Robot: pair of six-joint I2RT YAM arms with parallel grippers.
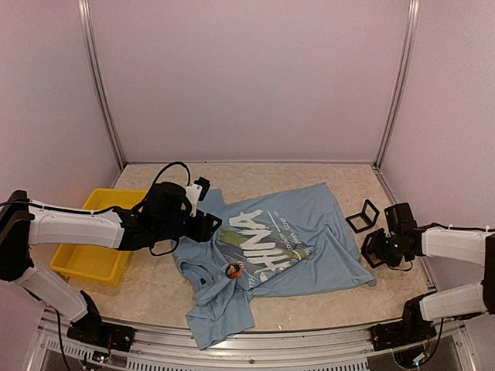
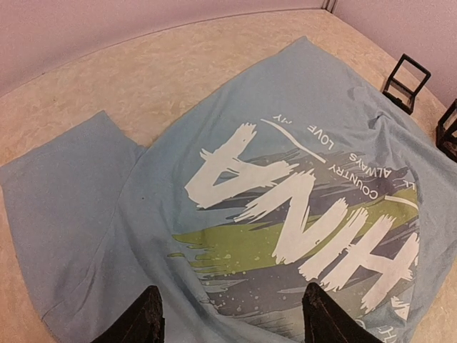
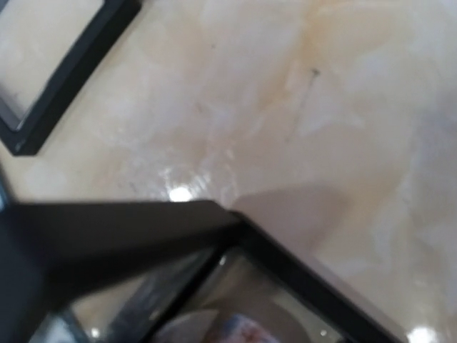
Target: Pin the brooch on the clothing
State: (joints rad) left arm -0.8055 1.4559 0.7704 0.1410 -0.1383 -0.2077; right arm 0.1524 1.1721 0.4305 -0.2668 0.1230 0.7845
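On desk (image 1: 255, 174), centre: clothing (image 1: 309, 232) spread flat. brooch (image 1: 232, 270) on its near-left part. bin (image 1: 89, 263) left of clothing. open frame (image 1: 362, 216) right of clothing, far side; second frame (image 1: 373, 253) nearer, just beside clothing's right edge.

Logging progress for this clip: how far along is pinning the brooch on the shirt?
Not done: a brooch is still in the nearer black frame, though a small round orange-and-dark brooch sits on the light blue CHINA-print T-shirt, by the print's near edge; whether it is actually pinned cannot be told. In hand: nothing; the left gripper hovers open over the print, the right gripper is off the shirt beside a black frame. Left: taking the brooch from the frame, bringing it to the shirt and pinning it.
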